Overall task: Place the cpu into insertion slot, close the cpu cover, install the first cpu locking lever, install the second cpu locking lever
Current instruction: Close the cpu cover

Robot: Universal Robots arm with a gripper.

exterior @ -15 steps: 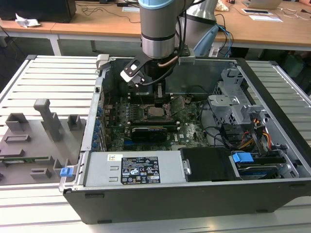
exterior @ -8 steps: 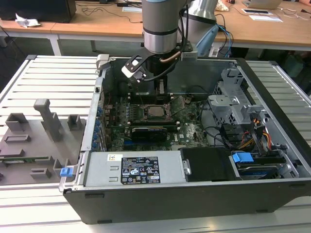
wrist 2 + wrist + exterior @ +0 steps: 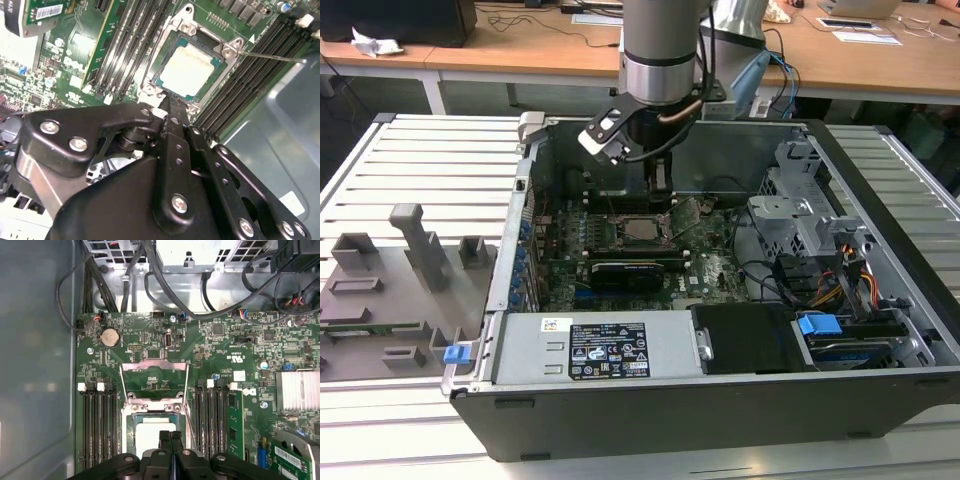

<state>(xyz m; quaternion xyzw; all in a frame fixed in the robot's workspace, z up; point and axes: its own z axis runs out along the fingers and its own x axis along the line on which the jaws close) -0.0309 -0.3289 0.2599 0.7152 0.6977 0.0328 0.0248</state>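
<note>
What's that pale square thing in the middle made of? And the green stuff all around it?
The cpu looks like metal: its top is pale silvery grey with a dull, matte sheen. The circuit board around it looks like a hard, slightly glossy green sheet, probably fibreglass, dotted with tiny soldered parts and fine lines. That is only a guess from its look.
</note>
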